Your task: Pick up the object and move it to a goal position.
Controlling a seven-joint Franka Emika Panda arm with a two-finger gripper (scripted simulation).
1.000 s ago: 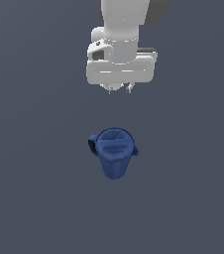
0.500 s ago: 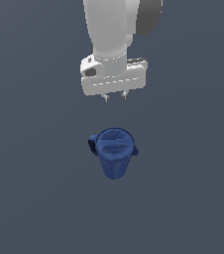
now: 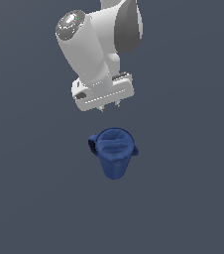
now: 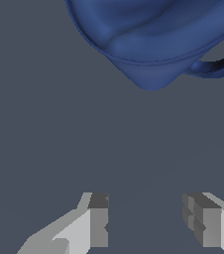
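Cup (image 3: 113, 156) looks rigid, light, probably slick (a guess); I'd pinch across its rim, avoiding the 1 handle (image 3: 91, 145). Gripper (image 4: 146, 221) hangs open, empty.

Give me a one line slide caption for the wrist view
Open tool with nothing between its fingers, blue pitcher cup ahead.

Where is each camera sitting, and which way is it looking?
Exterior view: off the arm, facing the gray floor; it shows the blue pitcher cup, with the white arm and gripper above it in the picture.
Wrist view: on the wrist, looking past the open gripper's gray fingertips at the floor and the cup's rim and handle.
Both views share the blue cup, the gripper and the gray floor.
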